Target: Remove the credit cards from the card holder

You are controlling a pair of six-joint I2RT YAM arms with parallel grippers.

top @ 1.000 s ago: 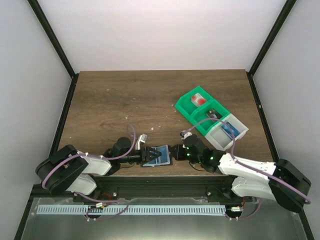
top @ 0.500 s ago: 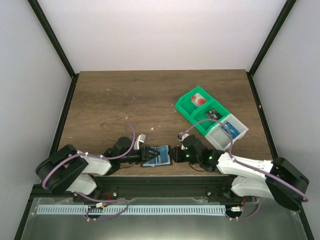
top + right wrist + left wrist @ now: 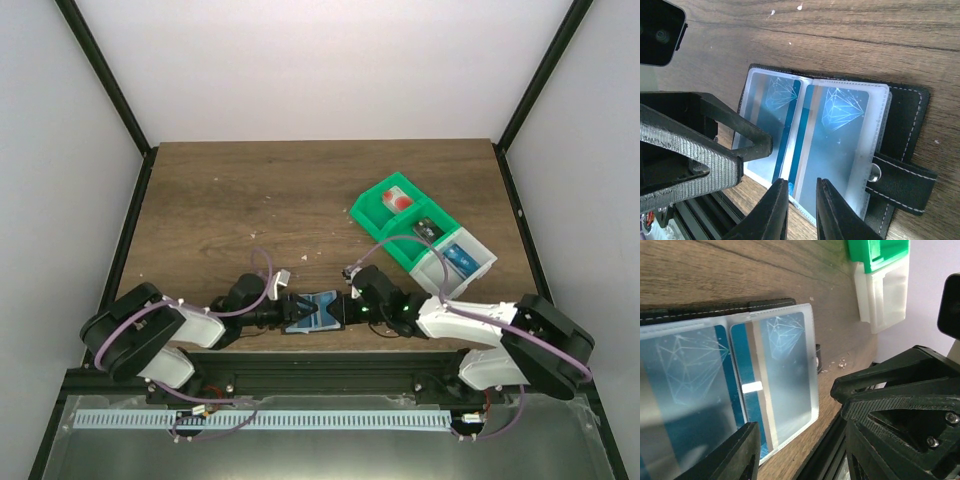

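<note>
Left gripper (image 3: 298, 312), jaws half spread and empty, stands over the open card holder (image 3: 905, 115) at the wooden table's (image 3: 250, 200) near edge. Its dark blue credit cards (image 3: 837, 135) look light, stiff and slick in clear sleeves, best pinched by an exposed edge. Right gripper (image 3: 800, 190) is narrow-set; whether it grips is unclear.

Seen from above, the left arm (image 3: 190, 328) and right arm (image 3: 470, 322) lie low across the lower frame, reaching inward. At lower centre the left gripper (image 3: 300, 312) has its jaws spread, and the right gripper (image 3: 346, 308) faces it, its jaws a narrow gap apart.
</note>
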